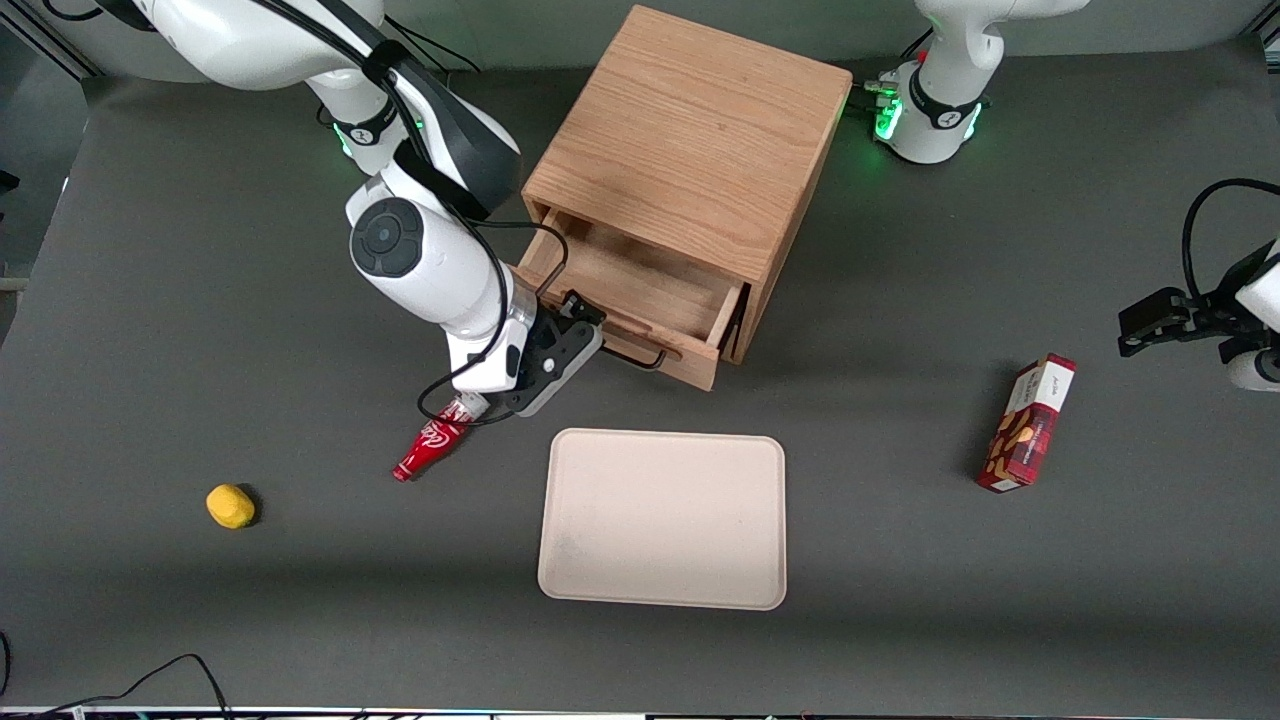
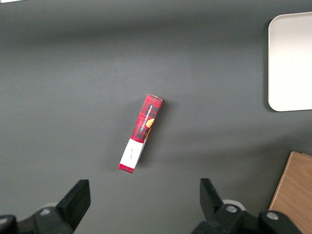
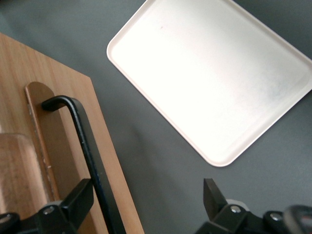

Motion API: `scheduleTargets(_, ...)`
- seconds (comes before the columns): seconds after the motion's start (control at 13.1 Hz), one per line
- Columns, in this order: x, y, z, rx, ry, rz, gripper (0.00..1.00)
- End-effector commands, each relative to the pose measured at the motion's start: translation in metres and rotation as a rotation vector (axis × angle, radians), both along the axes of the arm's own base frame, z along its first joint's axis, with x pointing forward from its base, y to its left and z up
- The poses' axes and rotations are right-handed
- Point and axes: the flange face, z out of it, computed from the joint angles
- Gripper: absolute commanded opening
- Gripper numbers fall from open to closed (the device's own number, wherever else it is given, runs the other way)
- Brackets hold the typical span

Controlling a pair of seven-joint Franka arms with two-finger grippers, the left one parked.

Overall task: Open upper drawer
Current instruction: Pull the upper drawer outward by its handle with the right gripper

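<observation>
The wooden cabinet [image 1: 690, 130] stands at the middle of the table, its front facing the camera at an angle. Its upper drawer [image 1: 640, 290] is pulled partly out, and the bare inside shows. The thin black wire handle [image 1: 635, 355] runs along the drawer front. The lower drawer is hidden under it. My right gripper [image 1: 585, 312] is at the handle's end toward the working arm. In the right wrist view the gripper [image 3: 146, 190] is open, and the handle [image 3: 85, 141] on the drawer front [image 3: 19, 87] passes between the fingers, close against one finger [image 3: 80, 195].
A beige tray [image 1: 662, 518] lies nearer the camera than the cabinet, also in the right wrist view [image 3: 209, 73]. A small red bottle [image 1: 432, 450] lies just under my wrist. A yellow object [image 1: 230, 506] sits toward the working arm's end. A red box [image 1: 1028, 423] lies toward the parked arm's end.
</observation>
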Motion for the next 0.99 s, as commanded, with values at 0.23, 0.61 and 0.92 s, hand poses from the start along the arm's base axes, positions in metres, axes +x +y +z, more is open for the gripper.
scheduleTargets(0.23,0.025,0.004,-0.017,0.027,-0.054,0.012,1.0)
scheduleTargets(0.61,0.052,-0.021,-0.012,0.01,-0.108,0.023,1.0)
scheduleTargets(0.92,0.07,-0.044,-0.007,-0.009,-0.144,0.032,1.0)
